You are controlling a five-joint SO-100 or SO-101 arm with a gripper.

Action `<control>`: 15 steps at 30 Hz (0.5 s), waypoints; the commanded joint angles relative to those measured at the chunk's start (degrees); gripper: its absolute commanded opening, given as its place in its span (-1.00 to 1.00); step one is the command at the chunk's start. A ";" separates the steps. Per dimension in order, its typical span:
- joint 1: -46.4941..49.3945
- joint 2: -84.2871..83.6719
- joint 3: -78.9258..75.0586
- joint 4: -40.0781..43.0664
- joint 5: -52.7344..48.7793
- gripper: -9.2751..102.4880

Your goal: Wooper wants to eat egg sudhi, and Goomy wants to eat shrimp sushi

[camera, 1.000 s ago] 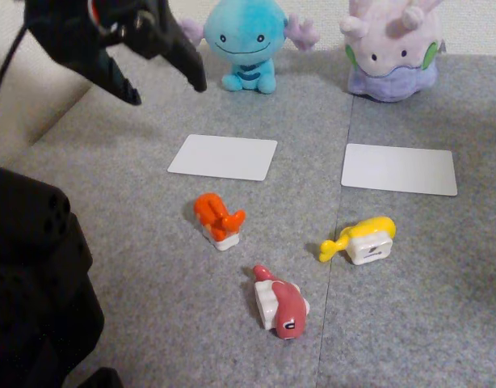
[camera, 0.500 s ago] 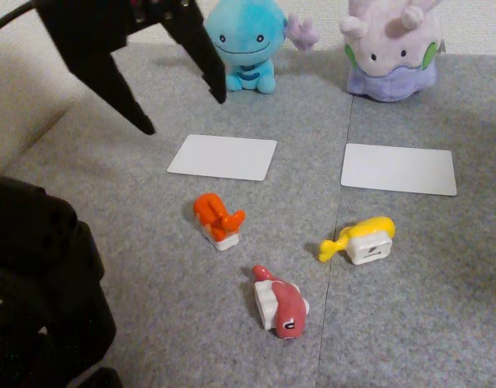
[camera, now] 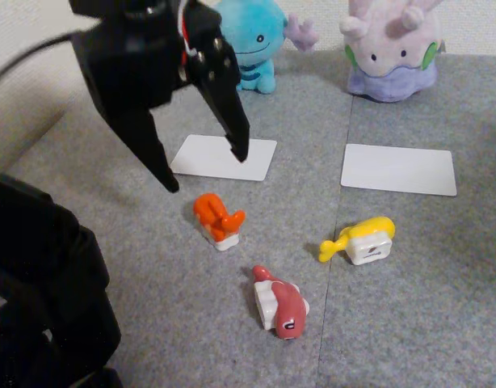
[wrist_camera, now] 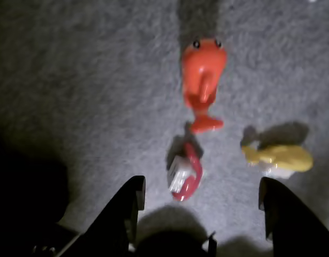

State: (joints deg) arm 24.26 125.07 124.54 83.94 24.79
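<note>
While my jaws [camera: 206,171] hang part open above the shrimp sushi [camera: 218,218] at centre left of the fixed view, I should descend straight, straddle its rice block, and close gently. Goomy [camera: 391,50] sits at upper right.

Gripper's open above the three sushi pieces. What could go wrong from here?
1. The gripper hangs part open near the shrimp sushi; a close may knock it over rather than grip it.
2. The dark-red-topped sushi sits nearest the jaws in the wrist view, so a wrong pick is possible.
3. Shrimp belongs with Goomy, but the nearer white card lies before Wooper.
</note>
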 commanded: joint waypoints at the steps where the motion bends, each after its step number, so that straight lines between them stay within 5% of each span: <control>1: -0.18 -0.88 2.20 -5.01 0.44 -0.38; 15: -2.02 -8.17 10.28 -19.69 3.60 -0.38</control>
State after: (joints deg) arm 23.12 117.86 135.09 65.74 27.42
